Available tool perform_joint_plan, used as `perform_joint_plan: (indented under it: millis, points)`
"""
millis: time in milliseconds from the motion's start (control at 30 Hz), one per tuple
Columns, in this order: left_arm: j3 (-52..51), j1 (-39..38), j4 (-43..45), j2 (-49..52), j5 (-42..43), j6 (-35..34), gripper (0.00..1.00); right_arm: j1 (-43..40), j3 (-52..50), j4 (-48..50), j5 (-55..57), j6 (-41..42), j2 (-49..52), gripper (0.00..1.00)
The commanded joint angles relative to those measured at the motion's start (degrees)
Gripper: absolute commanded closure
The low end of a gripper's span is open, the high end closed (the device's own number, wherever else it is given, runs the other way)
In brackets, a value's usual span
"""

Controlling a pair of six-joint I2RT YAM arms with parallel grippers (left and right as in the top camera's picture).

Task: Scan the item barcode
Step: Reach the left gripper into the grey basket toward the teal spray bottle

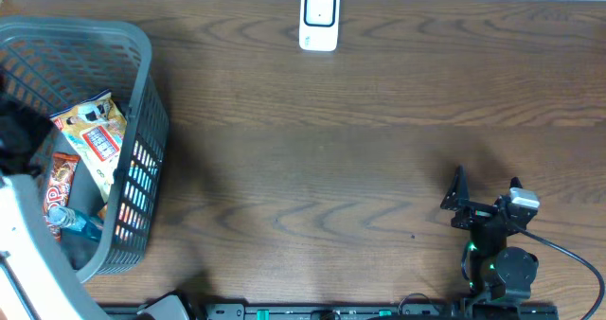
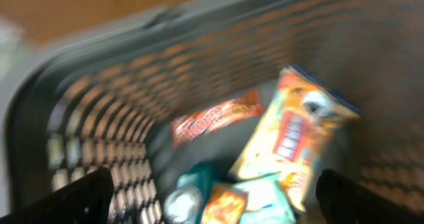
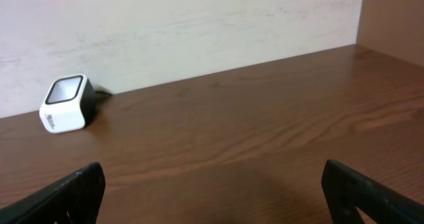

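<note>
**Now both pincers stand wide open, goods lying in the basket**

Only the overhead view shows the whole layout. A grey basket [image 1: 150,83] sits at the left edge of the surface [image 1: 331,168], the white scanner [image 1: 319,19] stands at the middle of the far edge, and the right pincer [image 1: 488,178] is near the near right corner, well apart from both.

The left wrist view, blurred, looks down into the basket. The left pincer [image 2: 222,194] hangs over the contents with its fingers spread to the frame corners and nothing between them. Beneath it lie a yellow snack bag [image 2: 291,138], a red bar wrapper [image 2: 215,118] and a bottle [image 2: 182,203].

From overhead, the snack bag's long axis runs roughly from the far edge toward the near edge, and the bar wrapper lies just left of its nearer half.

The right wrist view shows the scanner's tilted window beside the wall, far ahead of the right pincer, which is fully spread and empty.
</note>
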Motion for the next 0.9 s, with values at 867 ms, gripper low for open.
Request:
perform_joint_plan:
  millis: [867]
  points:
    - [-28.35, 11.76, 6.80, 2.45, 15.67, -3.06, 0.02, 0.09, -0.04, -0.26, -0.28, -0.61, -0.31, 0.01]
